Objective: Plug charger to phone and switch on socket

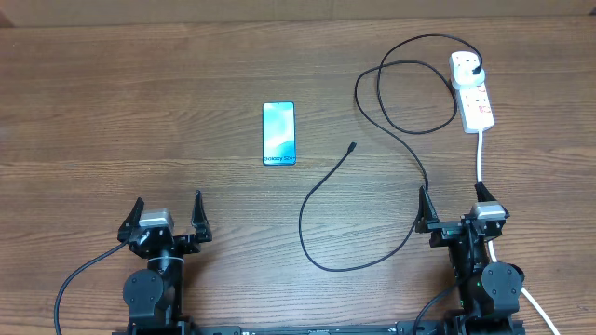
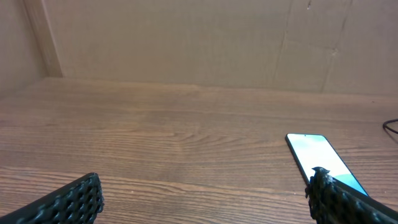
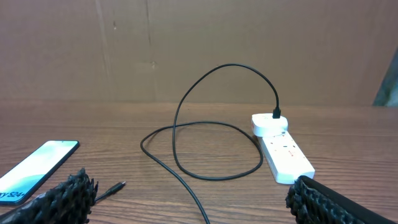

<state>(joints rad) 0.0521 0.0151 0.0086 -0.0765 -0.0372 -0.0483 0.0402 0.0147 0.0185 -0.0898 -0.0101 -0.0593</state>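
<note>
With my left end effector (image 1: 169, 202) and right end effector (image 1: 452, 199) both gaping wide and empty at the near edge of the table (image 1: 93, 102), I fear the small connector tip (image 1: 352, 146) of the charger (image 1: 302, 216), lying apart from the Galaxy S24+ phone (image 1: 278, 133) toward the socket strip (image 1: 473, 95), may slip or twist when pinched.

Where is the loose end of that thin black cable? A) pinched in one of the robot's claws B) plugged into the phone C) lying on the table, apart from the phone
C: the charger's connector tip lies on the bare wooden table, with a clear gap between it and the phone.
</note>
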